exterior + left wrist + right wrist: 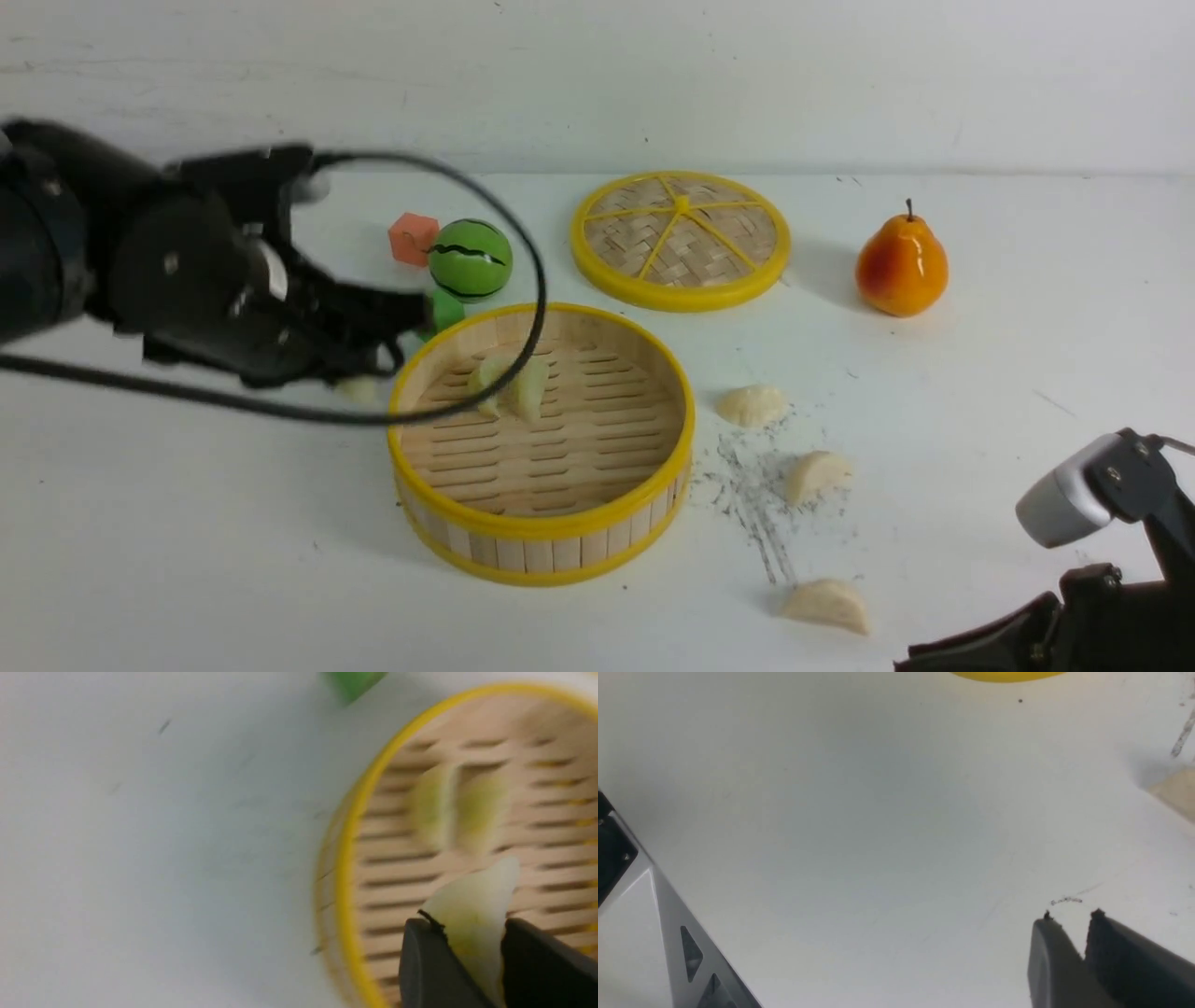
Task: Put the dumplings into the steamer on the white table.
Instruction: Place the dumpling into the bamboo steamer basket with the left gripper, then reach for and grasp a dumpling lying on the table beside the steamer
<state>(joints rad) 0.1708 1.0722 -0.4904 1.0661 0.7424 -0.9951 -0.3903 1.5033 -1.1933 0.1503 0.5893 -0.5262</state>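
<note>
The left arm [140, 271] was matte black with a looping black cable [523, 233]. The right arm [1111, 560] combined black links and a grey rounded housing [1064, 499]. Gripper fingers [1064, 961] were dark grey.

Place: robot test bench, lab-like
Surface: scuffed white table [980, 308] against bare white wall
Props: toy pear [901, 266], toy watermelon ball [470, 259], orange cube [413, 238] (play food, not kitchenware)
Rig: black robot arms

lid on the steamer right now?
No. The lid lies flat on the white table behind the open steamer.
</note>
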